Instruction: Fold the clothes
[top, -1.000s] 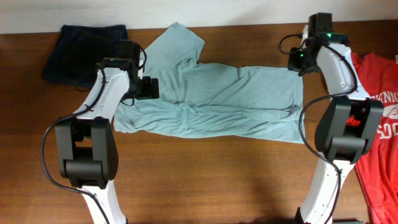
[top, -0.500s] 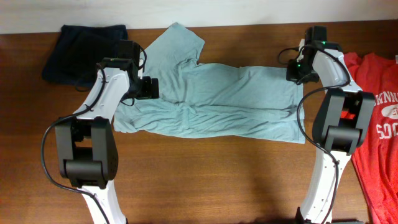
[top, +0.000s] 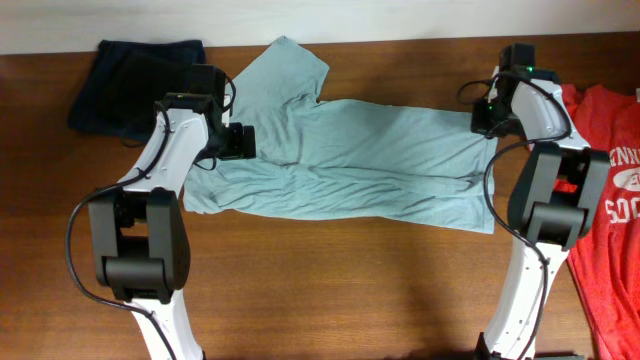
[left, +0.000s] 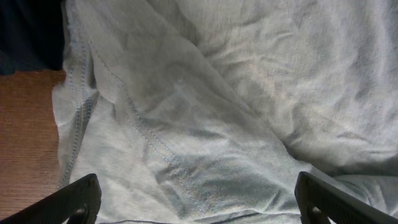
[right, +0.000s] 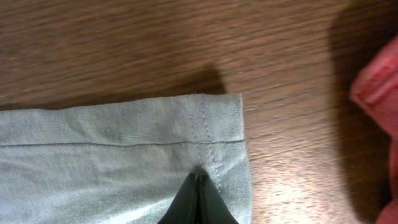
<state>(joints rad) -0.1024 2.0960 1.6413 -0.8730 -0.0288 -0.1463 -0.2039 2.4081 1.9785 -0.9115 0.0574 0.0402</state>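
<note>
Right fingers: clenched, pinching the hem corner of the grey-teal T-shirt.
Left fingers: released, spread wide over the same shirt's crumpled left end.
Grey-teal T-shirt: laid across the middle of the counter, one sleeve pointing to the far edge.
Red T-shirt: counter's right edge, white lettering.
Dark garment: far left corner.

- Wooden table: three garments are laid on it.
- Grey-teal T-shirt is spread between left gripper and right gripper.
- Dark garment is folded beyond left gripper.
- Red T-shirt is laid outboard of right gripper.
</note>
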